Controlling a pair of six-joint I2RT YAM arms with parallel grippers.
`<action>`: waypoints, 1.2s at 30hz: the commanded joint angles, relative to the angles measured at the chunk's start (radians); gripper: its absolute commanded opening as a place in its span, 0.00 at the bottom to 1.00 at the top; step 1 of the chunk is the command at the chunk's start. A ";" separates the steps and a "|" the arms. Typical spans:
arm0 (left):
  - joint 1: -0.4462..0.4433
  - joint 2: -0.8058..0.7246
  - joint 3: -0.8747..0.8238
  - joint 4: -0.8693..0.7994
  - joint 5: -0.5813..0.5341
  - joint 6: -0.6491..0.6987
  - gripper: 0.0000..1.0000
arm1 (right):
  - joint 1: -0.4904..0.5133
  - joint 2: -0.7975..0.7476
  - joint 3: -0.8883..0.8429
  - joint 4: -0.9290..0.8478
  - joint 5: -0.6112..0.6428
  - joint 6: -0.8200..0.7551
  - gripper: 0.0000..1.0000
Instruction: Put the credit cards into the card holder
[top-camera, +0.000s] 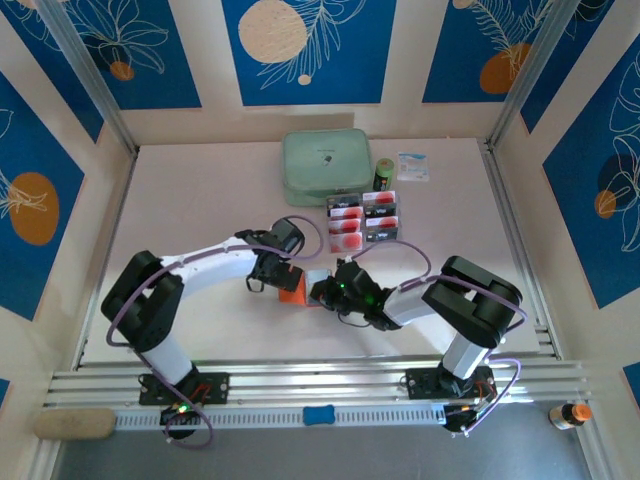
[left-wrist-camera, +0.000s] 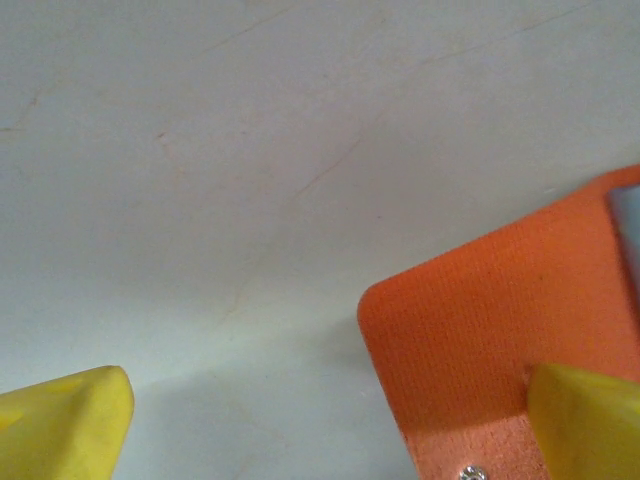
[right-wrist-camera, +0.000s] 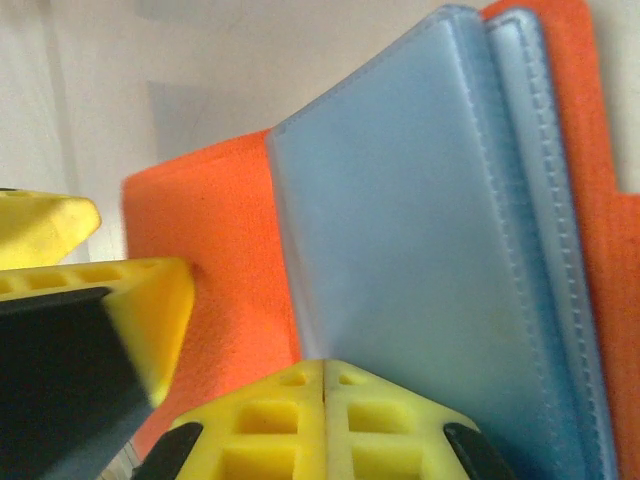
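On the pale table we have the open orange-red fold-over card holder btwn both arms, left gripper spread wide astride its corner, prob. to pin it, right gripper closed tight at its blue plastic sleeves, prob. to part them, pink-white red-circle credit cards farther back near the mint-green case.

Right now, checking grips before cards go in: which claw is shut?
The right claw, pinched on a blue sleeve of the card holder; the left claw stands wide open at its orange corner.

No legible text or labels anywhere.
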 joint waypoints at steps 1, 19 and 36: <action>-0.001 0.034 -0.034 -0.018 -0.086 0.046 1.00 | 0.003 -0.014 -0.031 -0.101 0.026 -0.010 0.00; 0.000 0.043 -0.027 0.030 -0.127 0.103 1.00 | -0.150 -0.110 0.179 -0.320 -0.185 -0.290 0.00; -0.003 0.041 -0.005 0.028 -0.140 0.134 1.00 | -0.248 -0.230 0.125 -0.404 -0.215 -0.381 0.00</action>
